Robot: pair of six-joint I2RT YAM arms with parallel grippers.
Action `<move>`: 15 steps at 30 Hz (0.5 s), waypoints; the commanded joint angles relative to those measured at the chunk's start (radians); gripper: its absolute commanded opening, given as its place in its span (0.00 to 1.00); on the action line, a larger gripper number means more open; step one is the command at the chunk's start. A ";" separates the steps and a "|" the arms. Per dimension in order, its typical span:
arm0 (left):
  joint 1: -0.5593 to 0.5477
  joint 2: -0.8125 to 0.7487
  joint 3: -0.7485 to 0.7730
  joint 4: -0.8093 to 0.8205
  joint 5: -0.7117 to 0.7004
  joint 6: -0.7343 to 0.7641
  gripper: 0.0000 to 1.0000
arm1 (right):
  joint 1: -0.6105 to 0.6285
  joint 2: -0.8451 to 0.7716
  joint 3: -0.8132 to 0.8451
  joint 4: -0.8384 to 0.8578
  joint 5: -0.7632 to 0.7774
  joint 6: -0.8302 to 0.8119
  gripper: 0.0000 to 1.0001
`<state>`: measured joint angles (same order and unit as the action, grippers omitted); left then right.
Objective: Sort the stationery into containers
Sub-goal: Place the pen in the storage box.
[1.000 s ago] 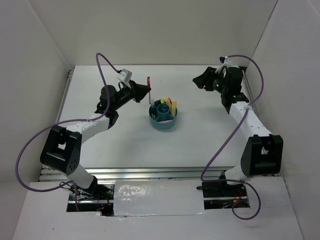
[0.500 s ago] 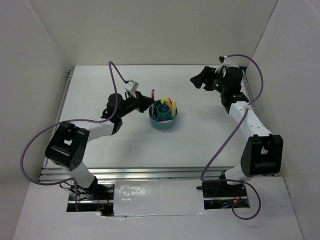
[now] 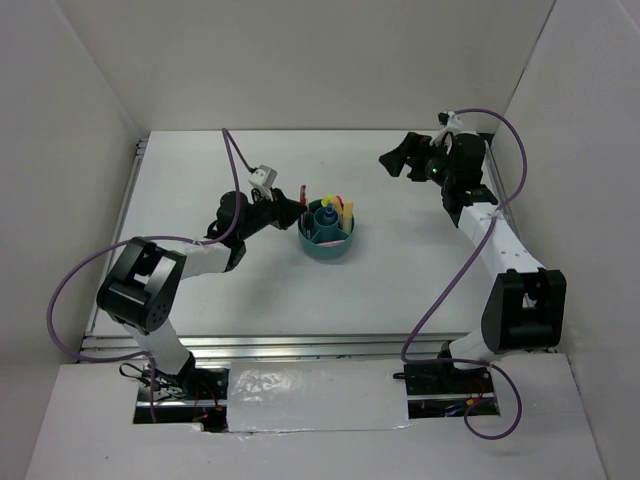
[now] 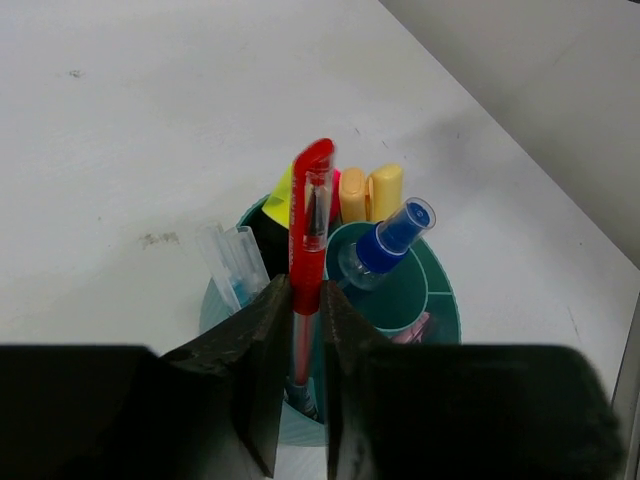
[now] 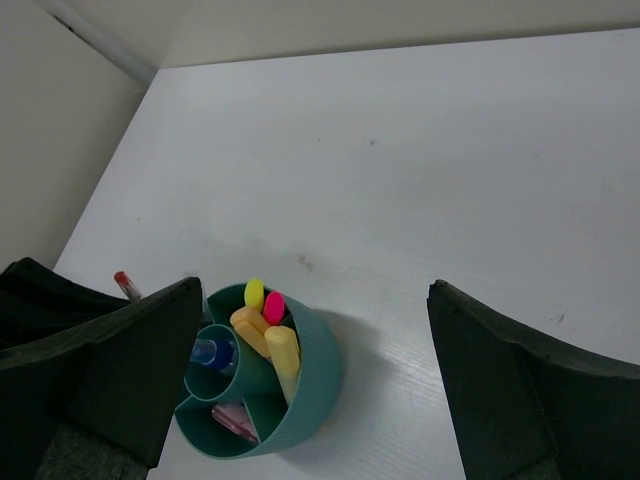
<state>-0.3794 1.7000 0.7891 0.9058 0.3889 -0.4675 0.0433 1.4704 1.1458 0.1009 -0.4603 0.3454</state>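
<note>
**Red pen held upright at the rim of the teal organiser**

A white bench [image 3: 400,290] fills the top view, with two arms reaching in from the bottom edge. The round teal organiser bowl [image 3: 327,245] sits just left of centre.

The left end effector [image 3: 292,203] is at the bowl's left rim. In the left wrist view its two dark fingers [image 4: 262,350] are pinched narrowly on a thin red pen [image 4: 312,215], one on each side of the barrel. The pen stands upright, and its capped top rises above the bowl's contents. Its lower end runs down between the fingers at the near rim, and the frames do not show whether it rests in a compartment.

The right end effector [image 3: 395,160] hangs in the upper right of the top view, well apart from the bowl. Its jaws are spread wide and hold nothing. In its own camera the fingers [image 5: 520,380] stand at the two sides of the frame.

Pale orange markers [image 5: 270,340] lean in one outer compartment, with a yellow marker [image 5: 254,293] and a pink marker [image 5: 274,306] beside them. A clear bottle with a blue cap [image 4: 385,245] stands in the central cup. Clear light-blue pens [image 4: 232,262] lean at the bowl's left side.
</note>
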 commanded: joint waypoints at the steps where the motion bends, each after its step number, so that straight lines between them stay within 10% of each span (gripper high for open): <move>1: -0.001 0.004 -0.004 0.088 -0.012 -0.010 0.32 | 0.009 -0.002 0.052 0.008 0.005 -0.019 1.00; 15: 0.048 -0.221 -0.005 -0.051 0.025 0.082 0.69 | 0.015 0.019 0.106 -0.018 0.002 -0.034 1.00</move>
<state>-0.3603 1.5982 0.7643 0.8337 0.3962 -0.4480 0.0486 1.4910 1.1995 0.0818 -0.4599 0.3347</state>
